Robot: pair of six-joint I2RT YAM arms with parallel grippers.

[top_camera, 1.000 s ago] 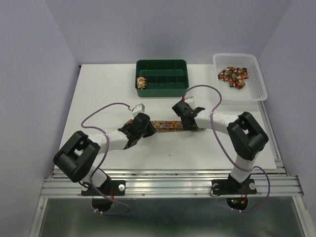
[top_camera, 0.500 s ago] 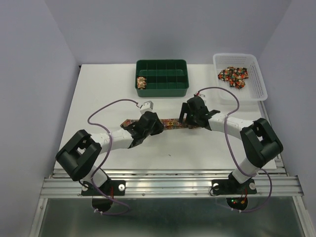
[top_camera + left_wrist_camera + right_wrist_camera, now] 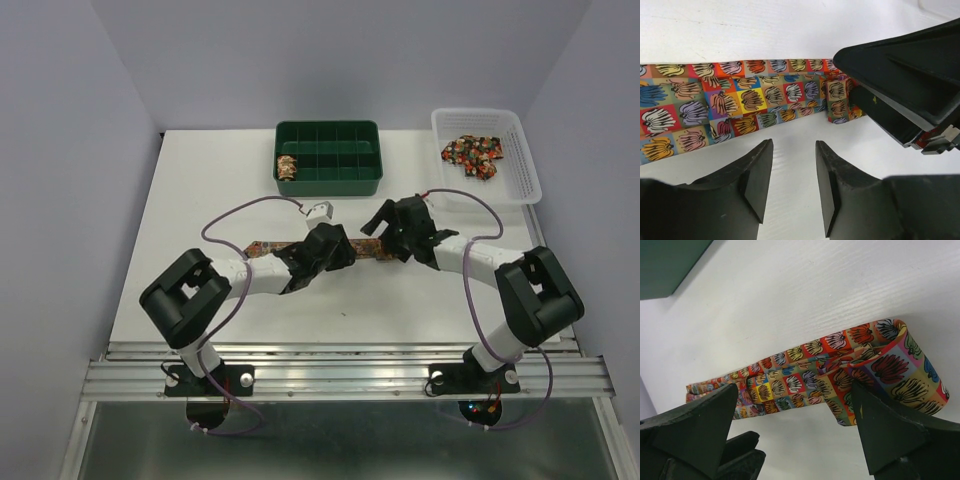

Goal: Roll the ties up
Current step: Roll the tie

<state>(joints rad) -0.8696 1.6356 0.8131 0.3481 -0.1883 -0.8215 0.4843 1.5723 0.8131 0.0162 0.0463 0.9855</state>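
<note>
One tie (image 3: 266,247) lies flat across the middle of the table, a long strip printed with coloured squares (image 3: 715,107). Its right end is folded over on itself (image 3: 885,362). My left gripper (image 3: 340,253) stands open just in front of the strip (image 3: 793,145), with only bare table between its fingers. My right gripper (image 3: 384,238) hangs wide open over the folded end (image 3: 795,425) and holds nothing. A rolled tie (image 3: 287,166) sits in the left end of the green tray (image 3: 330,185). More ties (image 3: 472,153) lie heaped in the white basket (image 3: 525,165).
The green tray has several compartments and stands at the back centre; the white basket is at the back right. Purple cables loop off both arms above the table. The two grippers are close together, and the right one's finger (image 3: 900,75) shows in the left wrist view.
Both grippers have opened. The left arm has slid to the right along the tie, baring more of its left part. The tie's right end now lies folded and further left.
</note>
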